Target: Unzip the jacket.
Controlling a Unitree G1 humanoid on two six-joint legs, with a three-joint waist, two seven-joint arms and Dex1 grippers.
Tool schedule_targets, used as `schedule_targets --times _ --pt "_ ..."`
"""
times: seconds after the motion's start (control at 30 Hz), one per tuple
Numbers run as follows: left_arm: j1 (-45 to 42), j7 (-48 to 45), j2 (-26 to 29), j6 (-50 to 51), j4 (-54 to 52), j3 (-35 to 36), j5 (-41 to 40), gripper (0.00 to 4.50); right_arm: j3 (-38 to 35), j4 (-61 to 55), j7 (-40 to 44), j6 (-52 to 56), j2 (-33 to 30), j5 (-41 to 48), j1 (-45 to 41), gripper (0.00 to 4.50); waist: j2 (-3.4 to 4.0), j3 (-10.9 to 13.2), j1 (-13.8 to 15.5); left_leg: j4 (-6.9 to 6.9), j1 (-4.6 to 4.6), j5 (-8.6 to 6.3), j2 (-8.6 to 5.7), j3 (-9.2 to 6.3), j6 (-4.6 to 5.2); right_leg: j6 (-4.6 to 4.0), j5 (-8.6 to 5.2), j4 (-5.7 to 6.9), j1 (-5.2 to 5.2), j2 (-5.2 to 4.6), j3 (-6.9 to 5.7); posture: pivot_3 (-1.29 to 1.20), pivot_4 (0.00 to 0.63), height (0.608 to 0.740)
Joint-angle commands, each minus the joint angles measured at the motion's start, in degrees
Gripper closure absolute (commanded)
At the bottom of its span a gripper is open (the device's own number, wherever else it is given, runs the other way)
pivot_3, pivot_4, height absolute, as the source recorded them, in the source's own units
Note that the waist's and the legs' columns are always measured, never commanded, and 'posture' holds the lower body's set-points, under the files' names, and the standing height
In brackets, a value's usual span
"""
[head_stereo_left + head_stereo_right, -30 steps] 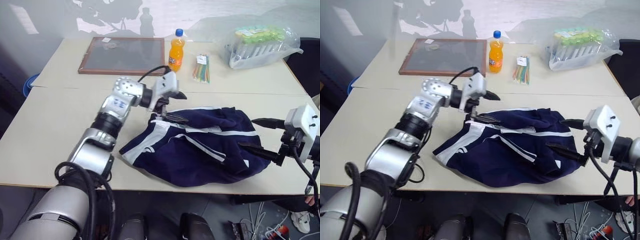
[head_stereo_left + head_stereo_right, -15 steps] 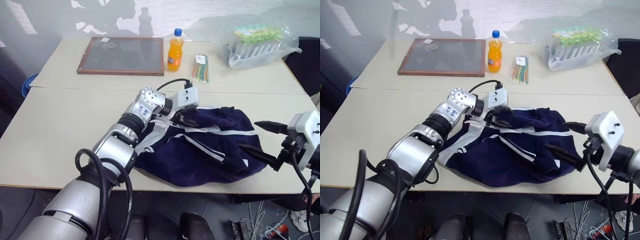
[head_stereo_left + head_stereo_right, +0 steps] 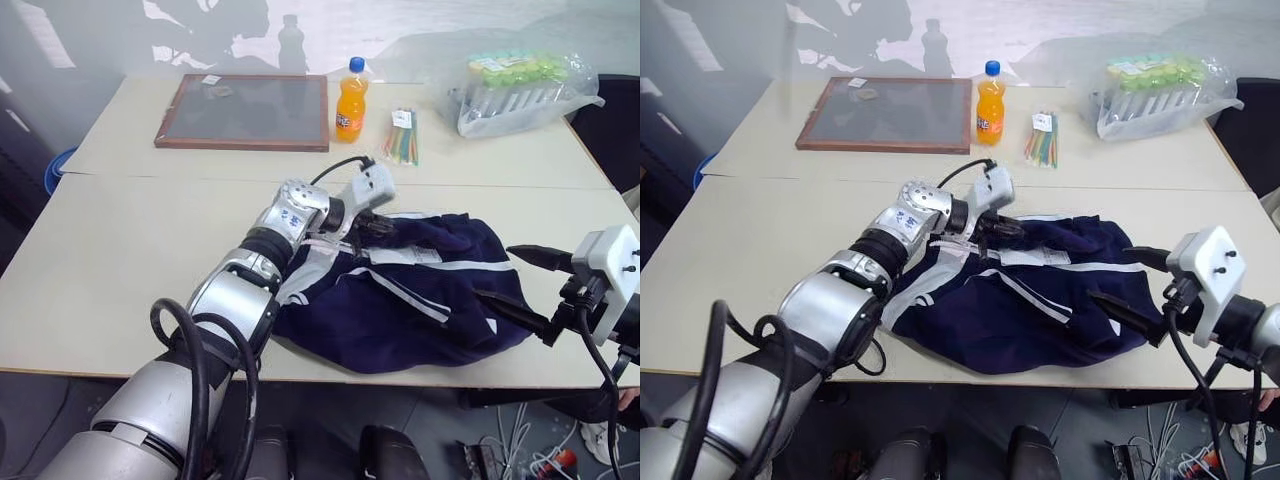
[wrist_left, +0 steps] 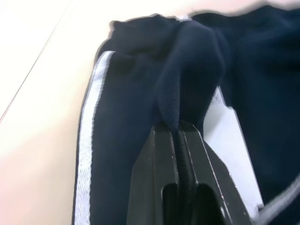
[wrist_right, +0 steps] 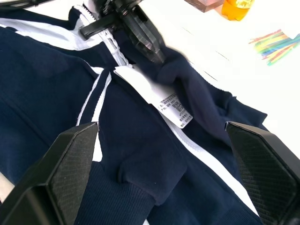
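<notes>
Pinching a fold of navy fabric rather than a visible zipper pull, the left claw (image 4: 178, 129) may drag the whole jacket (image 3: 420, 300), heaped at 5 o'clock on the worktop (image 3: 120, 250), because the spread right claw (image 3: 525, 290) at its 3 o'clock edge restrains nothing.

The bench (image 3: 120, 250) is pale beige, with a seam running across it. On its far half lies a flat, dark panel in a brown wooden frame (image 3: 244, 111), with a small white tag (image 3: 212, 79) on its far edge. Just beside the frame stands an upright orange drink bottle (image 3: 350, 101) with a blue cap. Next to it lies a bundle of coloured sticks (image 3: 402, 139), perhaps straws. Further along sits a clear plastic bag (image 3: 520, 90) of green-capped containers.
</notes>
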Motion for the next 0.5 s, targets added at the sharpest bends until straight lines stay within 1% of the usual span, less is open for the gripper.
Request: schedule_targets --times 0.03,0.1,0.17,0.23,0.37,0.47,0.5 --pt "-3.6 11.02 1.89 5.24 0.68 8.02 -5.11 4.45 -1.27 -1.63 -0.28 -0.51 0.04 0.95 0.08 0.0 -0.01 0.0 -0.01 -0.01 0.0 0.0 0.0 -0.01 0.0 0.0 0.0 0.0 0.0 0.0 0.0 0.0 0.15 0.74" --pt "-3.78 16.5 3.08 7.29 1.33 11.43 -6.53 4.45 -1.29 -1.95 -0.27 -0.35 0.1 1.21 0.25 0.0 0.0 0.0 -0.08 -0.02 0.01 0.0 0.0 -0.01 0.0 0.0 0.0 0.01 0.0 0.0 0.0 0.0 0.15 0.74" --pt "-3.44 20.12 3.87 8.88 1.69 13.46 -7.09 4.45 -1.37 -2.08 -0.29 -0.19 0.09 1.48 0.28 0.0 0.0 0.0 -0.12 -0.04 0.04 0.0 0.0 0.0 0.0 0.0 0.0 0.03 0.0 0.0 0.01 0.0 0.15 0.74" --pt "-2.86 20.24 4.15 9.91 1.81 14.21 -6.92 4.45 -1.37 -2.08 -0.23 -0.18 -0.03 1.69 0.36 0.0 -0.01 0.0 -0.1 -0.04 0.04 0.0 0.0 0.0 -0.01 0.0 0.0 0.04 0.0 0.0 0.0 0.0 0.15 0.74" --pt "-1.55 18.78 3.63 10.64 1.57 13.34 -5.27 4.45 -0.99 -1.53 0.03 -0.37 -0.43 1.83 0.12 0.0 -0.04 0.02 0.26 0.0 0.0 0.0 -0.04 -0.01 -0.01 0.01 0.0 0.02 0.01 0.0 -0.03 0.0 0.15 0.74" --pt "-1.08 19.14 3.34 11.09 1.43 13.74 -5.27 3.8 -0.21 -0.61 0.35 -0.67 -0.71 1.82 -0.75 0.0 -0.04 0.02 0.09 -0.01 0.01 0.0 -0.04 0.0 -0.01 0.01 0.01 0.01 0.02 0.0 -0.03 0.0 0.15 0.74" --pt "-0.98 19.11 3.42 10.74 1.36 13.39 -4.82 3.5 0.17 -0.27 0.47 -0.75 -0.82 1.78 -1.16 0.0 -0.04 0.02 0.02 -0.01 0.01 0.0 -0.04 0.0 -0.01 0.01 0.01 0.01 0.02 0.0 -0.03 0.0 0.15 0.74"
